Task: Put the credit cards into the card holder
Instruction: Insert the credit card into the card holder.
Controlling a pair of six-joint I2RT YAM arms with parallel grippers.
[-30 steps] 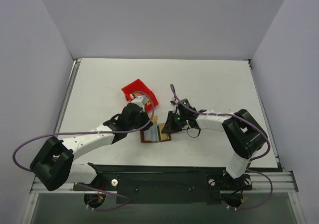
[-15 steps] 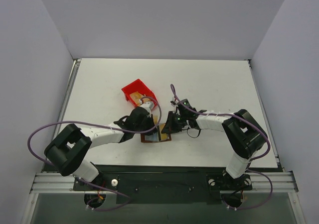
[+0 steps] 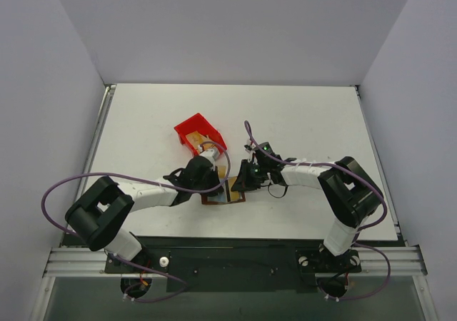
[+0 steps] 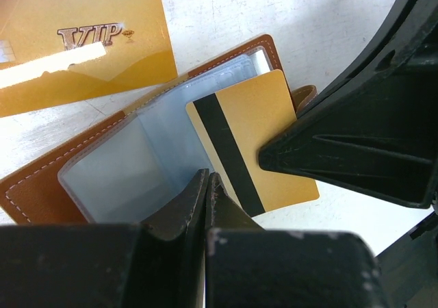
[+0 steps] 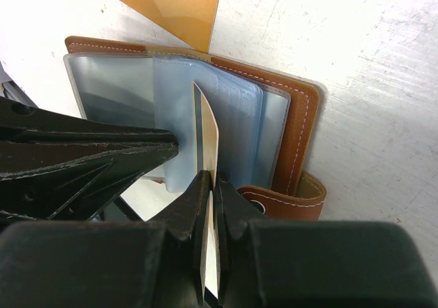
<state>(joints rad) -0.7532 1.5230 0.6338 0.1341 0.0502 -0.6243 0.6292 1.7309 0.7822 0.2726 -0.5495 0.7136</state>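
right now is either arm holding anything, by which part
Right gripper: jaws pinch the striped credit card by its edge nearest the wrist. Left gripper: shut at the card holder, hold unclear.

Top view: a camera high behind the arm bases, which sit at the bottom edge, looks steeply down on the whole white table (image 3: 300, 114) from far off. Each wrist view looks down from very close past its own tips at bottom centre: left gripper (image 4: 207, 181), right gripper (image 5: 209, 181). All three views share the open card holder (image 3: 223, 192). Both wrist views share the striped credit card (image 4: 267, 116).
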